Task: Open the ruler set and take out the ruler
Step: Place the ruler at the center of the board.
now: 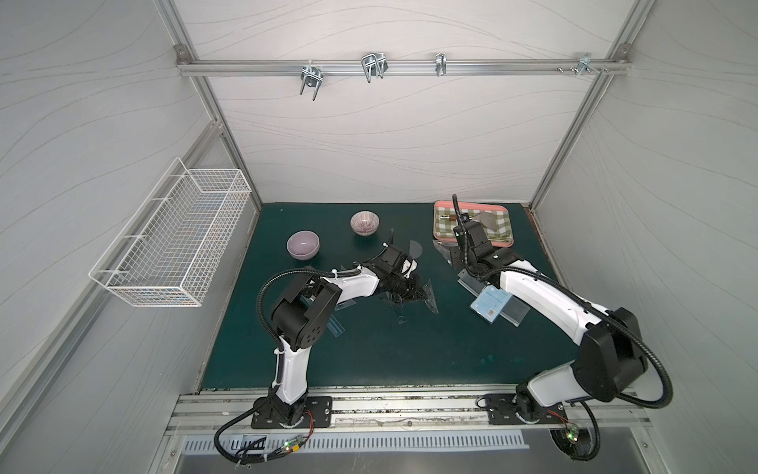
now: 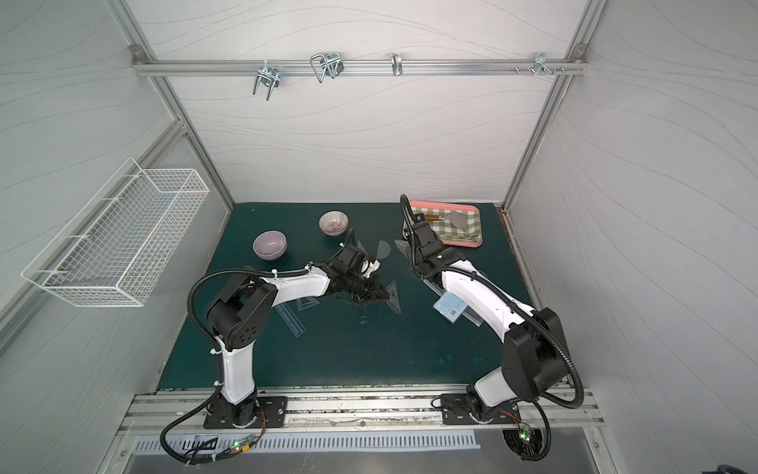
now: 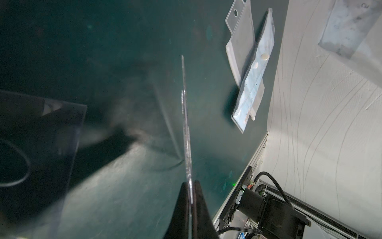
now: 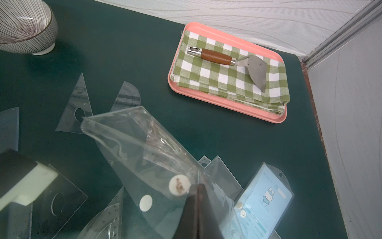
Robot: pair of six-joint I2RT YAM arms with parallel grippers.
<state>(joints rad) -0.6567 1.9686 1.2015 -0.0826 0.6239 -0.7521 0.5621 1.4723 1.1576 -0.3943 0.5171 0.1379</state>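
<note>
In the right wrist view my right gripper (image 4: 197, 187) is shut on a clear plastic pouch of the ruler set (image 4: 132, 142). The pouch has two white snap buttons, its mouth gapes, and a clear ruler shows inside. My left gripper (image 3: 191, 185) is shut on a clear ruler (image 3: 186, 124), seen edge-on above the green mat. In both top views the left gripper (image 1: 416, 292) is mid-table, with the right wrist (image 1: 476, 242) near the tray. A second pouch with a blue card (image 1: 492, 307) lies under the right forearm.
Loose clear pieces lie on the mat: a triangle (image 4: 76, 107), a protractor (image 4: 128, 97), a straight ruler (image 2: 292, 319). Also here are a pink tray (image 1: 441, 207) with checked cloth and scraper (image 4: 227, 60), a lilac bowl (image 1: 302, 245), a striped bowl (image 1: 364, 223) and a wire basket (image 1: 172, 242).
</note>
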